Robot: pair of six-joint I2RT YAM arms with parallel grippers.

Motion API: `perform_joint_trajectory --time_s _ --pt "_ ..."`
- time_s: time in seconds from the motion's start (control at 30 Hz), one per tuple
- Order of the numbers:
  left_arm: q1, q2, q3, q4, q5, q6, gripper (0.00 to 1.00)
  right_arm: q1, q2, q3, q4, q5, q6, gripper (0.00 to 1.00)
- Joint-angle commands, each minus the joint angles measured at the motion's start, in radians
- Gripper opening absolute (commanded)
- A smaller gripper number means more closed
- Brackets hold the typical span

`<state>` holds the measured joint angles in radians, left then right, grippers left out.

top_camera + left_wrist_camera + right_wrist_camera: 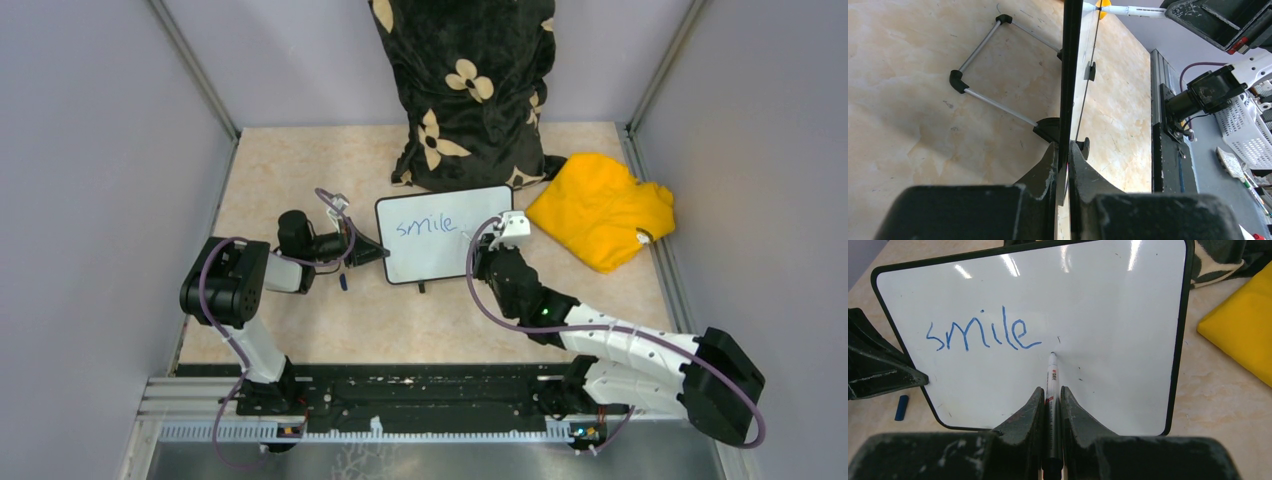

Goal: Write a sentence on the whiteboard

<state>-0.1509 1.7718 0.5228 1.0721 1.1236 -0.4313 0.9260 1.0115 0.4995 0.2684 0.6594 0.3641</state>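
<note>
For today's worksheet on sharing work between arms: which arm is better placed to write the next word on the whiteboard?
The right. The right gripper grips the marker, tip at the whiteboard just after "smile"; the left gripper is shut on the whiteboard's edge, steadying it.

right gripper (1051, 391) clamped on marker (1051, 372) | marker tip on whiteboard (1128, 310) near its middle | sentence (980, 335) reads "smile", blue, toward whiteboard's left edge

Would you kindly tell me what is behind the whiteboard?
A grey wire stand with black corners, seen from the left wrist; farther back, a black floral cushion. From above, the whiteboard hides the stand.
</note>
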Motion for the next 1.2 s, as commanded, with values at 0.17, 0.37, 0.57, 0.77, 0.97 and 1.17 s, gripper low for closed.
perform_joint_trajectory --time_s 0.17,0.37,0.57,0.77,0.97,1.17 --pt "-0.007 0.025 0.009 -0.031 -0.01 0.014 0.0 -0.009 0.016 0.059 -0.013 -0.029 0.035 0.0" --pt "-0.007 0.025 0.008 -0.031 -0.01 0.014 0.0 -0.009 -0.033 0.065 -0.04 -0.09 0.047 0.0" --pt "-0.007 0.024 0.009 -0.031 -0.01 0.013 0.0 -0.007 -0.139 0.095 -0.068 -0.151 0.043 0.0" --pt "-0.009 0.024 0.009 -0.031 -0.011 0.014 0.0 0.083 -0.16 0.121 -0.102 -0.098 0.0 0.0" --pt "-0.009 0.025 0.011 -0.032 -0.01 0.014 0.0 0.207 -0.047 0.119 -0.054 0.025 -0.045 0.0" --pt "-0.009 0.025 0.011 -0.034 -0.01 0.014 0.0 0.293 0.141 0.133 0.072 0.089 -0.097 0.0"
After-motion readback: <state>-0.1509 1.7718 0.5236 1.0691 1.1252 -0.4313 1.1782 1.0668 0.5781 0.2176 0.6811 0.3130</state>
